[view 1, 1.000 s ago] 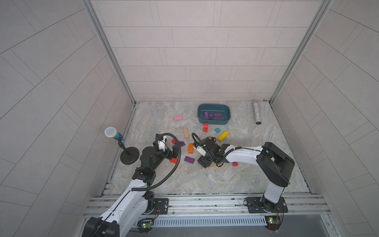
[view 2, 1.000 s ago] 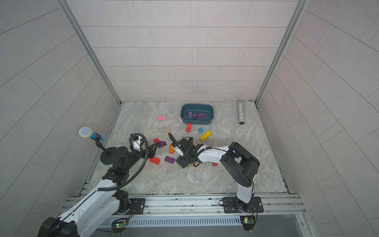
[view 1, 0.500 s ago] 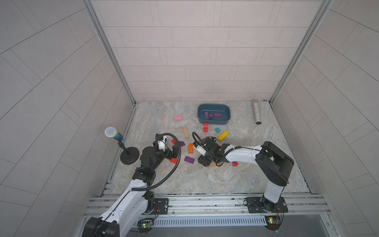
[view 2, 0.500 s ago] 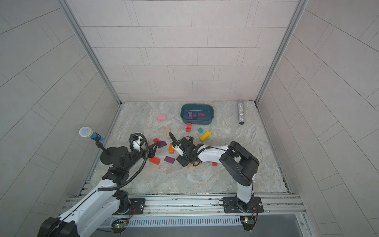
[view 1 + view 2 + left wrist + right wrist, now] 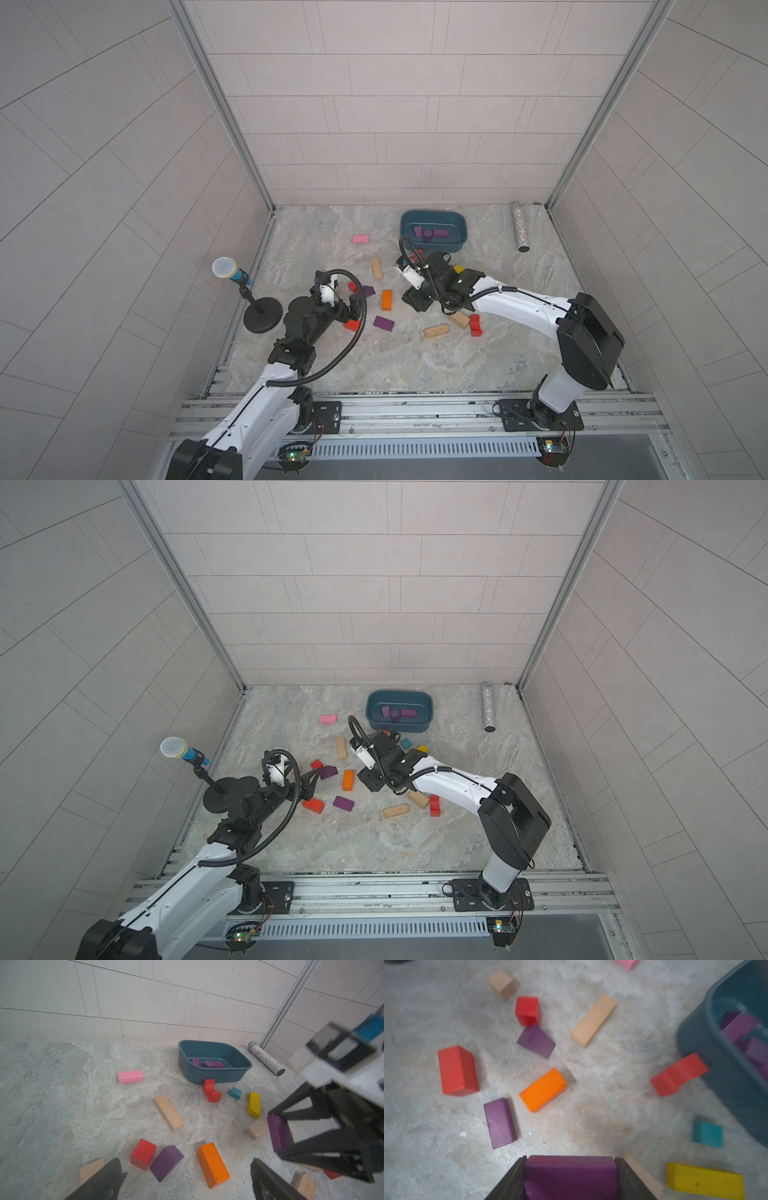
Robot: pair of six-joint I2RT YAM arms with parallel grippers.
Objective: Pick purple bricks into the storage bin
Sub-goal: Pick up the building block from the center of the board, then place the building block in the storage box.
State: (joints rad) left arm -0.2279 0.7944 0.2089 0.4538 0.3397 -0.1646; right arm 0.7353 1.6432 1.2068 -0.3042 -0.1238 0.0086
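Right wrist view: purple brick point(image 5: 570, 1176) clamped in right tool point(image 5: 570, 1160); left wrist view: left tool point(image 5: 185, 1164) spread apart.

Three purple bricks point(image 5: 440, 233) lie inside the storage bin point(image 5: 451, 245).

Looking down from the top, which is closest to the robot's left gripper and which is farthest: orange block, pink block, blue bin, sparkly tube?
In a top view, from the left gripper:
1. Orange block, right next to it, toward the middle.
2. Pink block, farther back.
3. Blue bin, near the back wall.
4. Sparkly tube, in the far right corner.
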